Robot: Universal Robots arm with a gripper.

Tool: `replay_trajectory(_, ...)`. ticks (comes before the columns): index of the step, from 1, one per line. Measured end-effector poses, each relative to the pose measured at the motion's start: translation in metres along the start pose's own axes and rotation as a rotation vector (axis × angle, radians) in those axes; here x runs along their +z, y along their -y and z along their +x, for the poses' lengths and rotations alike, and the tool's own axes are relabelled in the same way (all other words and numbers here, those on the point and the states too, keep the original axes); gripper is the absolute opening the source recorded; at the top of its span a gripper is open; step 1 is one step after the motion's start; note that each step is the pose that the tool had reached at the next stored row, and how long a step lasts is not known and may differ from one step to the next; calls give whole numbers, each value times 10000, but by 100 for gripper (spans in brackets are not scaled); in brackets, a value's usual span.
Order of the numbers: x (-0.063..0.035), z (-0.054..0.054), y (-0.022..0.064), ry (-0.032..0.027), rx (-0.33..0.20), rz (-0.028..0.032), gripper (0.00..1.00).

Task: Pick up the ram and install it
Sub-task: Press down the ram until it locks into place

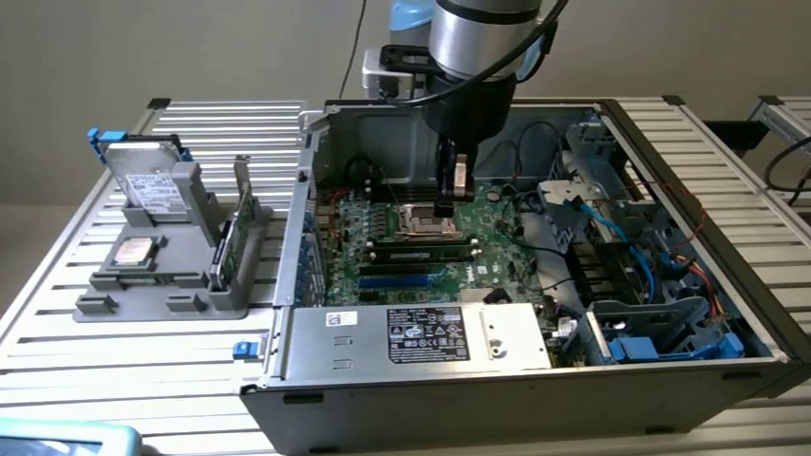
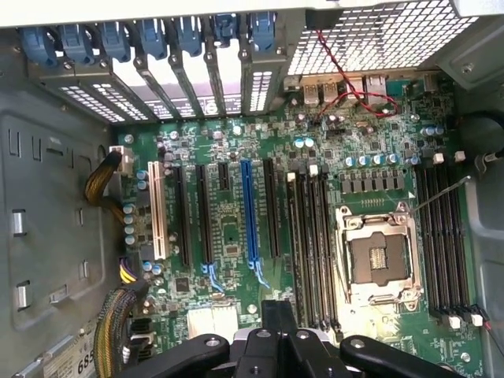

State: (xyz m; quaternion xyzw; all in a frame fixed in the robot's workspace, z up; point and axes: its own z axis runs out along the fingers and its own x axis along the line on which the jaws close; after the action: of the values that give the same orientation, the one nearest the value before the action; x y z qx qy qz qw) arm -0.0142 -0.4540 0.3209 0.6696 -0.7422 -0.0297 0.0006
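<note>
Tool (image 1: pixel 450 211) closed, hovering empty over the motherboard (image 1: pixel 488 228) inside the computer case (image 1: pixel 507 375); one ram (image 1: pixel 423 254) already sits in a slot, and descending closed risks striking the socket (image 2: pixel 378 258) beneath.

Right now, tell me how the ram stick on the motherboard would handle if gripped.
The ram is a thin, flat board, so probably stiff and light, though likely to crack if bent. Its chips look exposed, so probably fragile. It appears seated on the motherboard, so it may resist pulling.
</note>
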Motion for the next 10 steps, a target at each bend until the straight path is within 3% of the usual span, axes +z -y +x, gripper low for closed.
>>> replay_trajectory(5,-34,-1,-1,19,422,16,11)
replay_trajectory(10,-184,-7,-8,43,953,37,11)
